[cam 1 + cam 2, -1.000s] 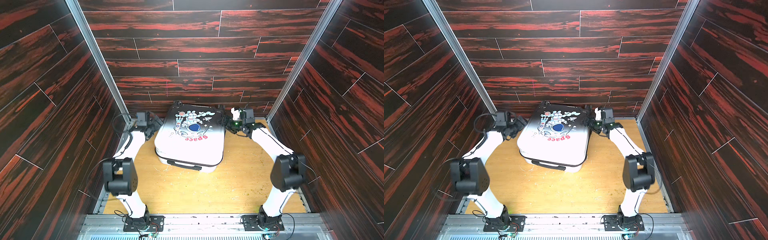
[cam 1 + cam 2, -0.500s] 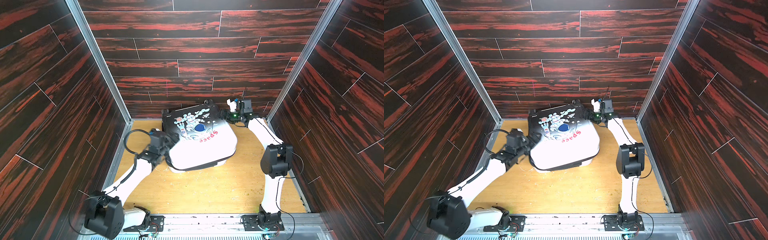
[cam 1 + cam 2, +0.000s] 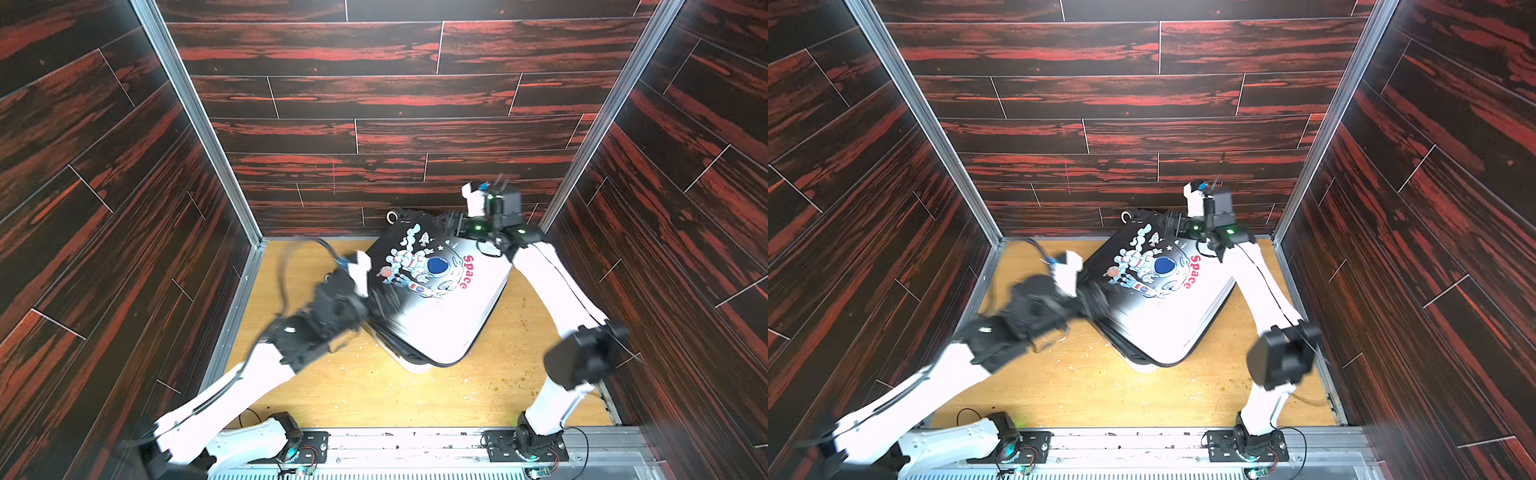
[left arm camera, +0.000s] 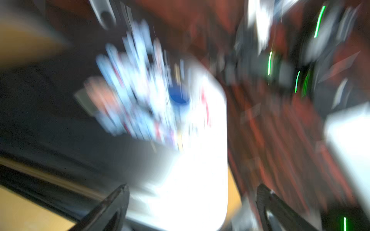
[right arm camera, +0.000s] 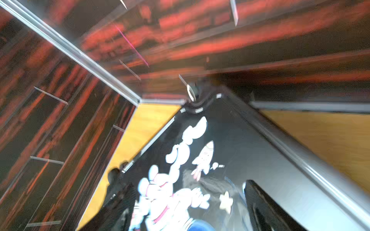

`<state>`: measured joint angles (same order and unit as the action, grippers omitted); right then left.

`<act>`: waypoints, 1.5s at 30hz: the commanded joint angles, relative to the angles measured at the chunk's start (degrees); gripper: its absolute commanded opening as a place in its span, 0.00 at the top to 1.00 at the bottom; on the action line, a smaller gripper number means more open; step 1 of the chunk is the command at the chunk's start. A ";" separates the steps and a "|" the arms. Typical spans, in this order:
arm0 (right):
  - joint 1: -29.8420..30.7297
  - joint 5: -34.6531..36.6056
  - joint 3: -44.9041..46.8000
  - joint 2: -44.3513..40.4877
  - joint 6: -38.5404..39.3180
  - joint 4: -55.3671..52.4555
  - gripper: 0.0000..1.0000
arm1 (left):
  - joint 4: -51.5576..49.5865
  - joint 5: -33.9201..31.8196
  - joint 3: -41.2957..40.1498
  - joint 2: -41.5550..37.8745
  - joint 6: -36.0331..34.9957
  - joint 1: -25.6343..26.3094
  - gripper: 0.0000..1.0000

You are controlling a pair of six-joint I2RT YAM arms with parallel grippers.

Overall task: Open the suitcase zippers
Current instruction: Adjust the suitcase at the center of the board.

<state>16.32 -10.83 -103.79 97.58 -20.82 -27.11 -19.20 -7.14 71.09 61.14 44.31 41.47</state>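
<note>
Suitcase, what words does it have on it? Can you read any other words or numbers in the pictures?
"Space": red letters on the lid of the suitcase, right beside the cartoon astronaut, in both top views.
Tiny patch on the astronaut: too small to read.
Both wrist views: too blurred to read anything.
No other writing can be made out.

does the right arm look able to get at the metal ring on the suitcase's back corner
Probably yes: the right gripper hangs open over the dark end of the suitcase, and the metal ring sits ahead of it at the corner with only bare shell between.
</note>
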 commanded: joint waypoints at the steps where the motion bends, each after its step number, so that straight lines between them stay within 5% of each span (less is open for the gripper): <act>1: -1.15 8.77 6.81 -5.25 -2.51 -3.70 0.13 | -14.23 -17.61 4.85 2.76 2.08 -8.49 0.00; 5: -1.16 8.36 19.64 -15.28 -6.73 -0.50 0.13 | -14.56 -7.94 4.88 10.46 13.88 -21.15 0.00; 9: -1.20 9.71 28.18 -23.83 -9.99 -1.19 0.13 | -14.31 -0.58 7.31 20.67 20.63 -26.76 0.00; 13: -1.15 12.84 33.89 -30.62 -12.40 -5.93 0.13 | -7.28 9.00 8.25 29.19 25.77 -29.27 0.00; 20: -1.13 18.98 44.68 -40.52 -14.78 -10.55 0.14 | -4.93 13.85 11.05 38.10 31.24 -29.71 0.00; 24: -1.17 23.57 48.55 -42.81 -14.97 -11.63 0.17 | -2.55 14.78 9.95 41.25 34.11 -29.70 0.20; 28: -1.20 28.60 50.54 -40.89 -16.84 -12.89 0.21 | 1.53 13.32 6.99 39.59 35.14 -29.70 0.58; 34: -1.59 44.99 49.86 -40.75 -27.00 -15.32 0.24 | 2.87 10.91 4.26 31.28 35.21 -29.55 0.99; 40: -3.19 55.77 48.41 -41.26 -33.91 -19.08 0.22 | 2.28 6.35 -1.13 19.72 35.53 -29.54 1.00; 45: -8.32 49.65 48.84 -40.70 -30.75 -18.67 0.17 | -2.15 -0.25 -3.96 8.52 36.13 -29.45 1.00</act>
<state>10.00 39.20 -54.89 56.58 -51.83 -43.86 -19.53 -0.73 67.57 77.78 79.57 12.43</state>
